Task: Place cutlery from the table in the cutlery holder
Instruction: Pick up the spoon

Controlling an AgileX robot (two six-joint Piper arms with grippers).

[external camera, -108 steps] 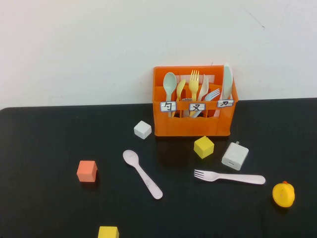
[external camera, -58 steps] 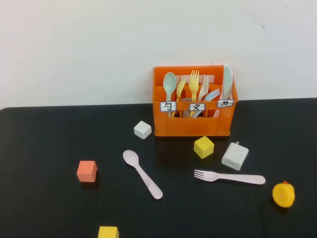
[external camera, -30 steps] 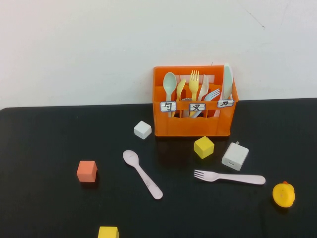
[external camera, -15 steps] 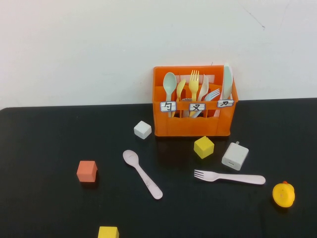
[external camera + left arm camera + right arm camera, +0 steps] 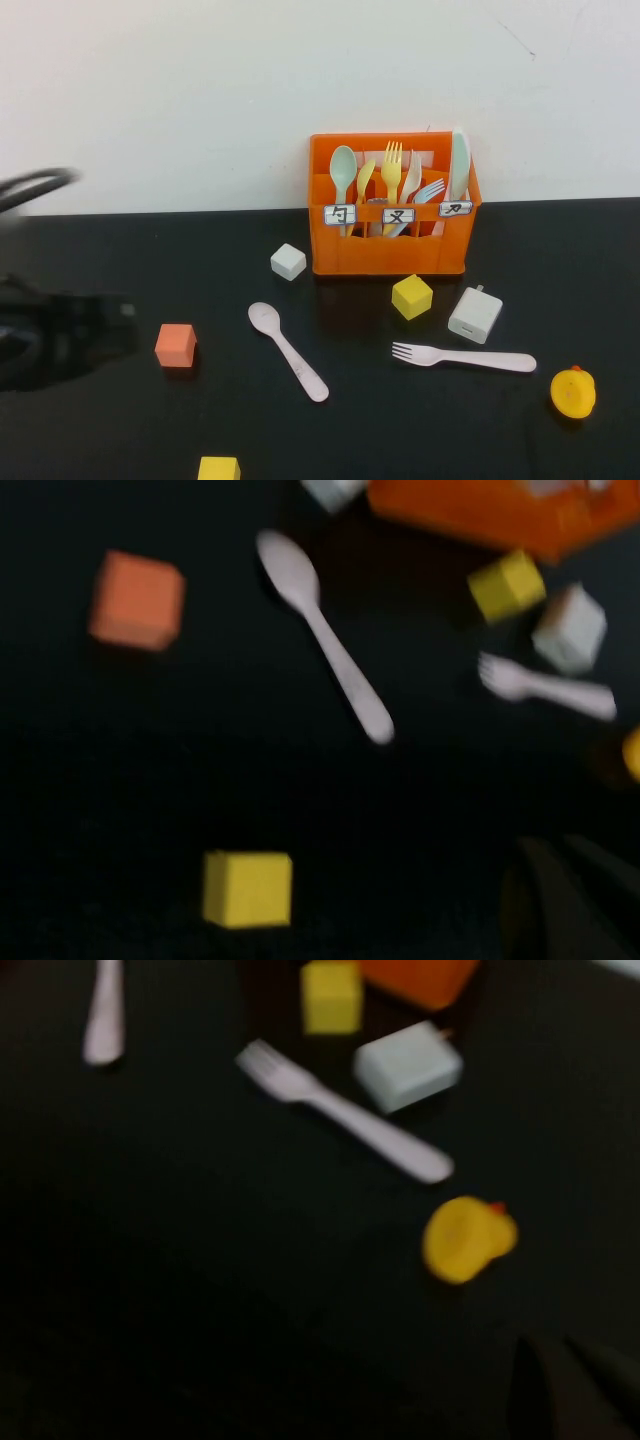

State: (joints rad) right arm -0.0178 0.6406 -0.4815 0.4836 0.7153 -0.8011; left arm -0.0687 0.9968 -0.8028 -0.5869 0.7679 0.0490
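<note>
Left gripper (image 5: 60, 335) is showing as a dark blur at table's (image 5: 120, 430) left edge, fingers unreadable; right gripper isn't showing in high view. Pale pink spoon (image 5: 287, 350) is lying diagonally at centre, w/ matching fork (image 5: 463, 357) lying flat to its right. Orange cutlery holder (image 5: 392, 205) is standing at far edge.

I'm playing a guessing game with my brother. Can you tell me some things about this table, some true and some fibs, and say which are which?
1. The pink spoon lies on the table. True.
2. The pink fork stands in the orange holder. False: it lies on the table near the white charger.
3. A yellow duck sits near the table's right edge. True.
4. The left gripper holds the spoon. False: it is far left, blurred, holding nothing.
5. The right gripper shows in the high view. False: it does not.
</note>
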